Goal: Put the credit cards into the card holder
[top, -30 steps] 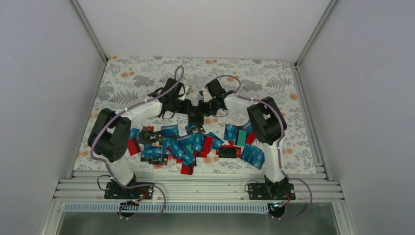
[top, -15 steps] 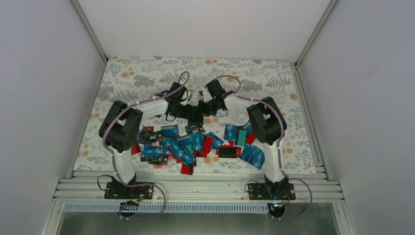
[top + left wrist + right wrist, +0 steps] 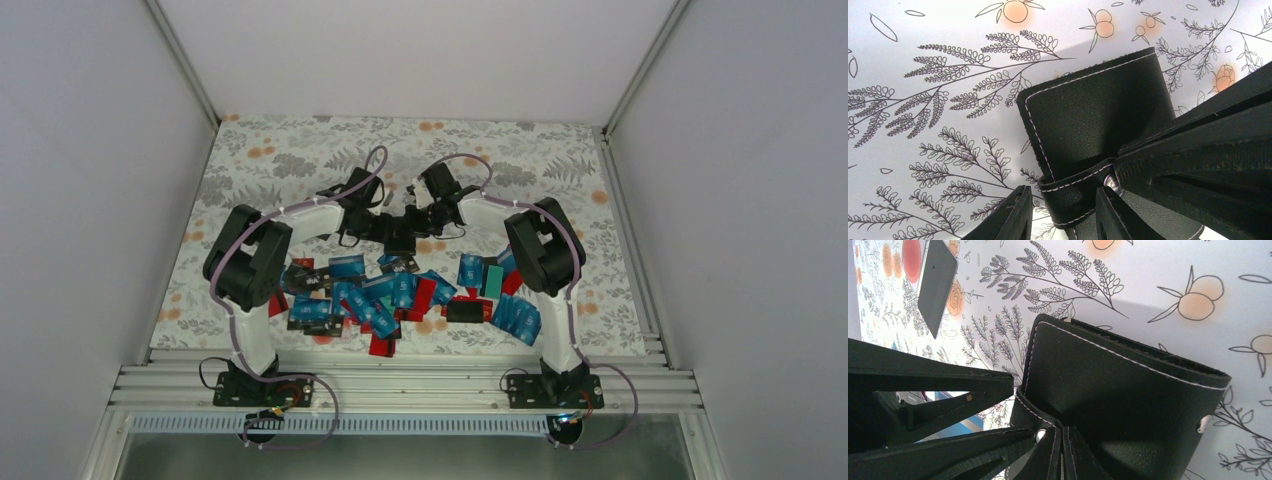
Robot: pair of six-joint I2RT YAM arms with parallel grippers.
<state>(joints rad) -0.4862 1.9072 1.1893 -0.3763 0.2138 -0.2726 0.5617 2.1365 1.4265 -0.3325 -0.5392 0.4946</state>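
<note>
The black card holder (image 3: 400, 240), white-stitched, lies on the floral table beyond the card pile. It fills the left wrist view (image 3: 1093, 115) and the right wrist view (image 3: 1118, 405). My left gripper (image 3: 1063, 217) is open, its fingers (image 3: 1015, 215) either side of the holder's snap strap (image 3: 1075, 195), with a small gap on one side. My right gripper (image 3: 418, 222) comes from the other side and looks shut on the holder's flap edge; its fingers (image 3: 1198, 155) taper to the snap. The credit cards (image 3: 375, 295), mostly blue and red, lie in a heap nearer the arm bases.
A dark flat card (image 3: 937, 287) lies alone on the table to the left of the holder. A teal card (image 3: 492, 278) and a black item (image 3: 465, 311) sit at the heap's right side. The white walls and metal rails enclose the table (image 3: 560, 160).
The left arm has swung its elbow to the right and brought its gripper down to the holder. The right arm and the holder have not moved.
</note>
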